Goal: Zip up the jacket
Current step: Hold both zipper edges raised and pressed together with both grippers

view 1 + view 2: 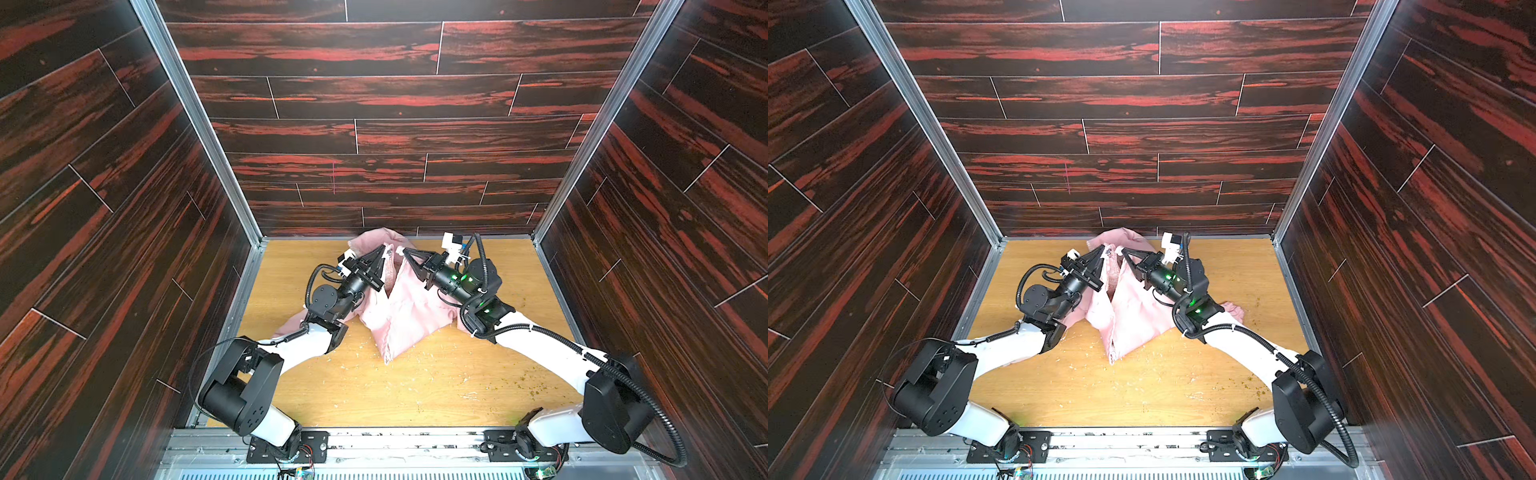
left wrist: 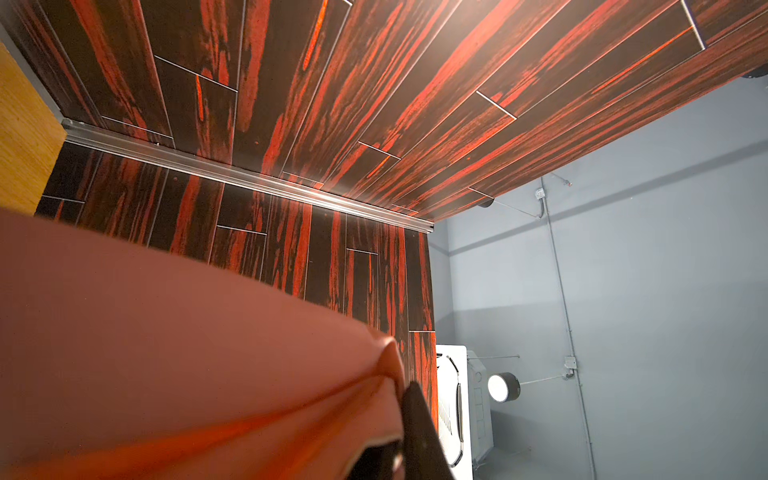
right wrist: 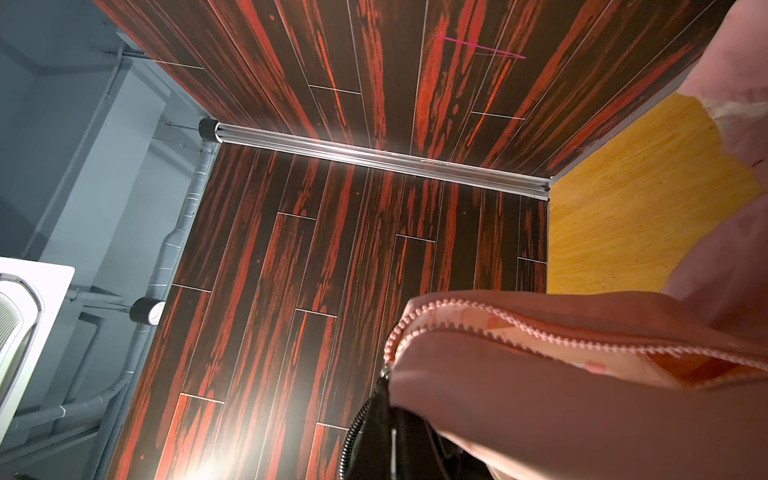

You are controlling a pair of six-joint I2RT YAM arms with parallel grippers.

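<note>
A small light-pink jacket (image 1: 409,316) is shown hanging from two robot grippers, its front turned towards the overhead camera. The left gripper (image 1: 384,249) is clenched on the top of one front edge, and the right gripper (image 1: 405,250) is clenched on the top of the other. The two tips are set just beside each other, and this pinch is seen in both top views.

Between the grippers the front is parted in a narrow V, which closes about halfway down below them. From there to the hem the two edges are laid together, but whether they are zipped or merely side by side cannot be told. No slider or pull is made out in any view. In the right wrist view a row of pink zipper teeth (image 3: 478,322) is seen unmeshed, folded over at the held edge. In the left wrist view only blurred pink cloth is seen, drawn against a black finger (image 2: 415,415).

Below the grippers the hem is rested on a wooden table (image 1: 415,395). Behind them the hood (image 1: 374,239) is bunched near the back wall (image 1: 374,137). A cuff (image 1: 1233,309) is shown past the right arm.

The task is judged to be at an early stage. The edges are gathered and lined up, while at least the upper zipper is left to be closed.
</note>
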